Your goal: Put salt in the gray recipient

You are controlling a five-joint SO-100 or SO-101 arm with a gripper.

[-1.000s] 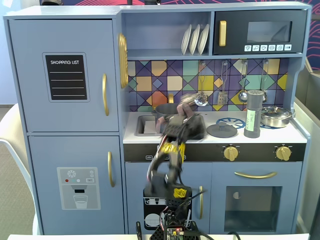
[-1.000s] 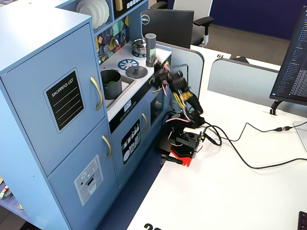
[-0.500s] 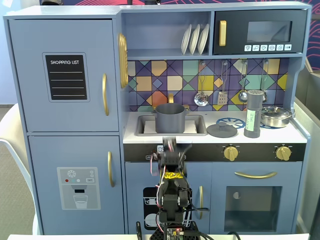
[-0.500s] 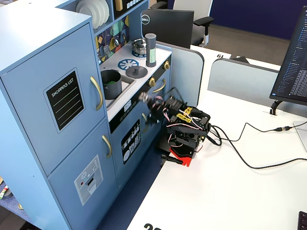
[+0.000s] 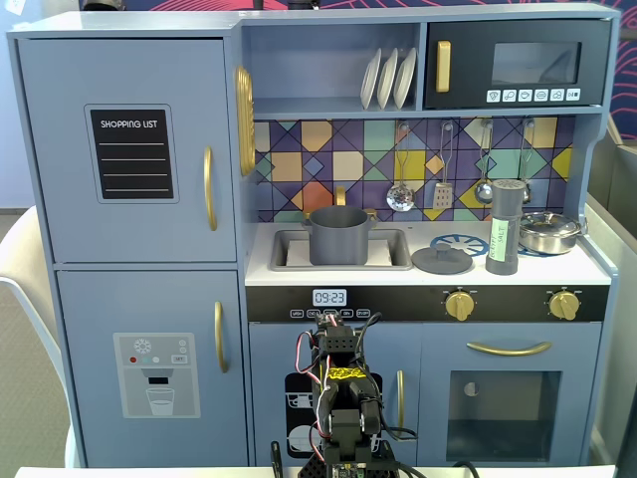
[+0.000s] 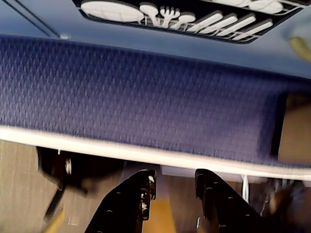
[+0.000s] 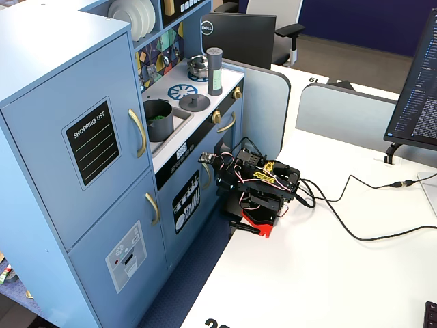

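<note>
In a fixed view, the tall slim dark-gray salt shaker (image 5: 505, 227) stands upright, up and right of the black two-finger claw (image 6: 175, 187), spread and empty.

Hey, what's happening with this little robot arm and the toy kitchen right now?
Nothing is being handled yet. The arm sits folded on the white table in front of the play kitchen, its gripper empty and slightly open, pointing at the floor. The salt shaker stands on the stovetop beside the lid, and the gray pot sits in the sink.
</note>
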